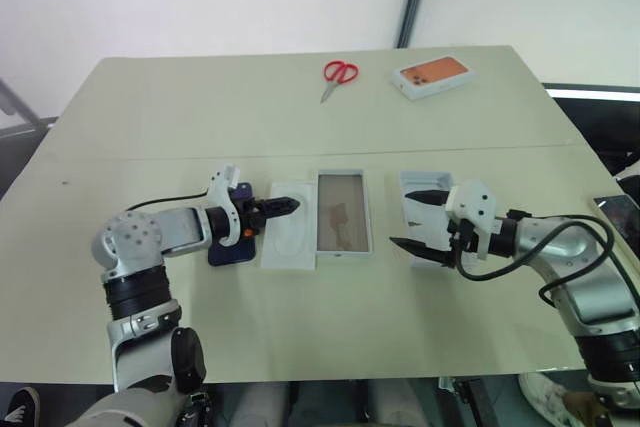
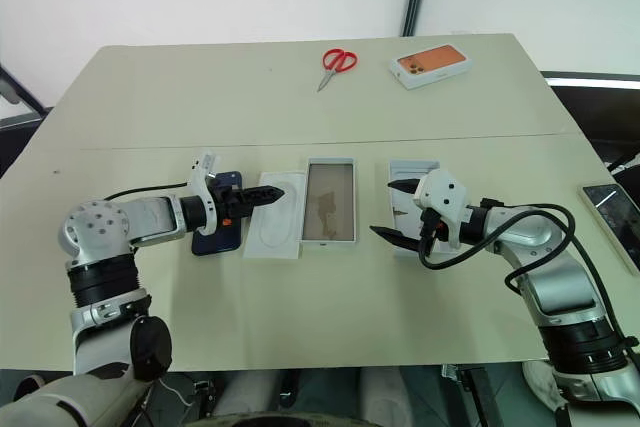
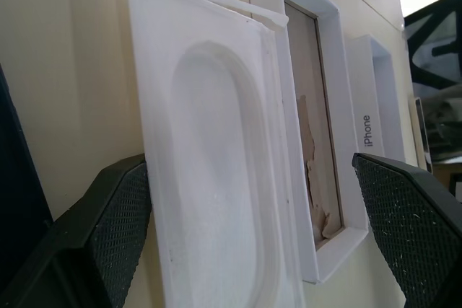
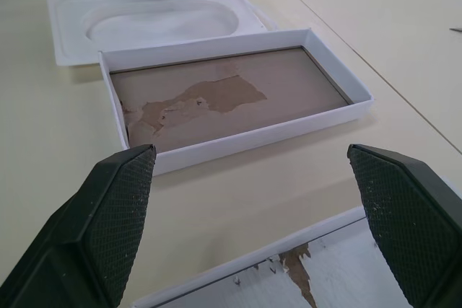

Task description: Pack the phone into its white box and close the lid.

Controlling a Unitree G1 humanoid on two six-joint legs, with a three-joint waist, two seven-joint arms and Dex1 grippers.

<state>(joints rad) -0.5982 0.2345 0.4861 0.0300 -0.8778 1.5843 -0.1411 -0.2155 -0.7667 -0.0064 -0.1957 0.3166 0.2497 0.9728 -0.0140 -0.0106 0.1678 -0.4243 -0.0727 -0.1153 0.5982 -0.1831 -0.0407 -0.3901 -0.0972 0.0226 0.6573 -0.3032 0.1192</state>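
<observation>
Slim dark navy phone [image 2: 218, 226], shallow white cardboard box [image 2: 329, 201], white lid shell [image 2: 410, 185] lined up side by side (easy pickings). Left gripper [image 2: 262, 198] and right gripper [image 2: 398, 211] both spread wide, empty, hovering ready.

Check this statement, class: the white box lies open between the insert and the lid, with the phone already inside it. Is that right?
Not quite. The white box does lie open between the insert and the lid, but it holds nothing; the right wrist view shows its bare brownish floor. The phone lies on the table beyond the insert.
</observation>
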